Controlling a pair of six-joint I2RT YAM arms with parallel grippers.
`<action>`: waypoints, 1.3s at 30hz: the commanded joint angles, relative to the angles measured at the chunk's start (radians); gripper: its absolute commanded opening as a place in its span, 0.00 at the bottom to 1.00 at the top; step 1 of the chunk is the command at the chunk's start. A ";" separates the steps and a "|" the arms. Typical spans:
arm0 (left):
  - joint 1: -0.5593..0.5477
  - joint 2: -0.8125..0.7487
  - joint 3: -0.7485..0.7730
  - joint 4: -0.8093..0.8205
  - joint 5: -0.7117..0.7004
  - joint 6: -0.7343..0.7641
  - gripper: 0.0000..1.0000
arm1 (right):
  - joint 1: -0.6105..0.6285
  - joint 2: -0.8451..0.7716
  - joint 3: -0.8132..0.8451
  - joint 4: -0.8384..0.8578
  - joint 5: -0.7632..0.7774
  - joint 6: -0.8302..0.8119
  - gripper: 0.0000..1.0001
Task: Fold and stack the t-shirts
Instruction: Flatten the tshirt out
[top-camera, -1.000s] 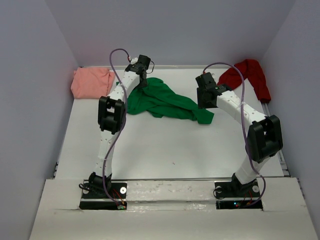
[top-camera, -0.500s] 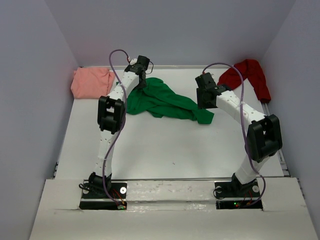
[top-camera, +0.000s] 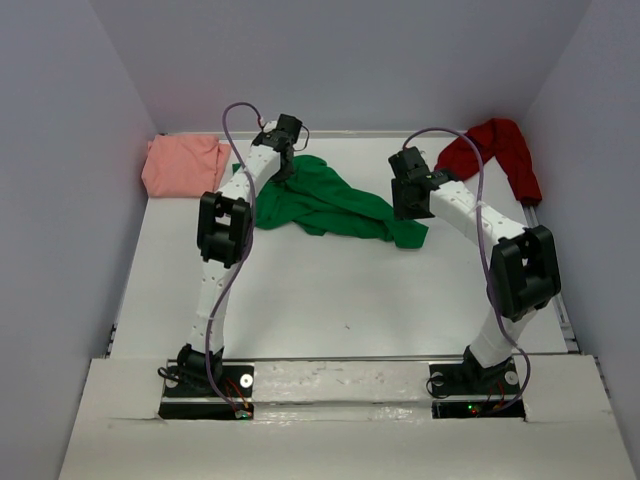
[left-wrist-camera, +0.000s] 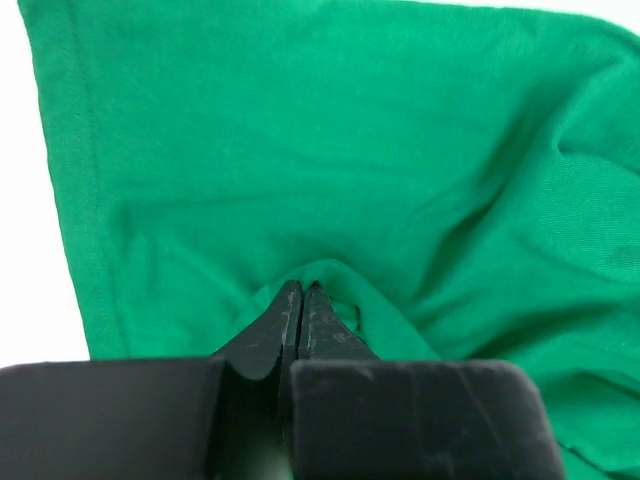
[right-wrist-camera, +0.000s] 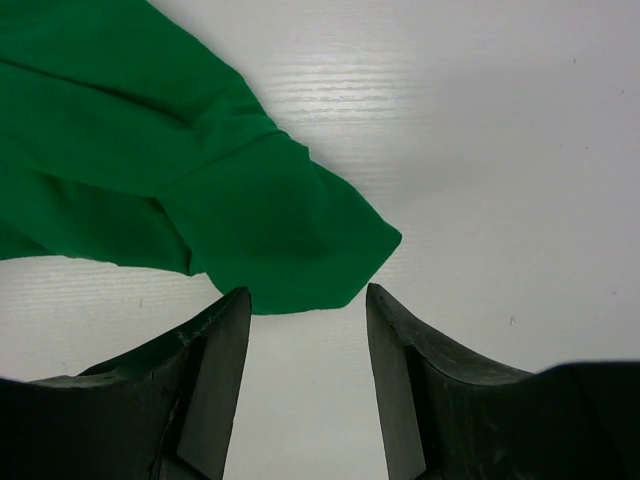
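**Green t-shirt** (top-camera: 325, 205): lies at 12 o'clock on the counter (top-camera: 330, 300), crumpled and spread unevenly, not folded.

**Salmon-pink t-shirt** (top-camera: 182, 165): a neatly folded rectangle in the 10 o'clock corner, right beside the green one.

**Dark red t-shirt** (top-camera: 495, 148): bunched in the 2 o'clock corner, trailing along the right edge.

**Left jaws**: pressed together at the 11 o'clock end of the green t-shirt, with a pucker of its cloth pinched at the tips.

**Right jaws**: wide apart and holding nothing. They stand low at the 3 o'clock tip of the green t-shirt, one finger on either side of it.

**Progress**: judged to be one shirt in. The pink shirt is neatly folded, but no stack exists. The other two shirts remain to be done, and the green one appears to be next in hand.

**Not determinable**:
- How much cloth sits between the left jaws.
- How far the dark red shirt hangs past the counter edge.
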 joint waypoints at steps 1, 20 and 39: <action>-0.008 -0.011 -0.010 -0.013 0.005 0.005 0.00 | 0.007 0.002 0.026 0.015 0.000 0.010 0.55; -0.075 -0.487 -0.173 -0.082 -0.083 0.003 0.00 | 0.007 -0.055 -0.075 0.037 0.026 0.038 0.60; -0.077 -0.627 -0.239 -0.101 -0.091 0.076 0.00 | 0.007 -0.075 -0.180 0.043 0.036 0.116 0.61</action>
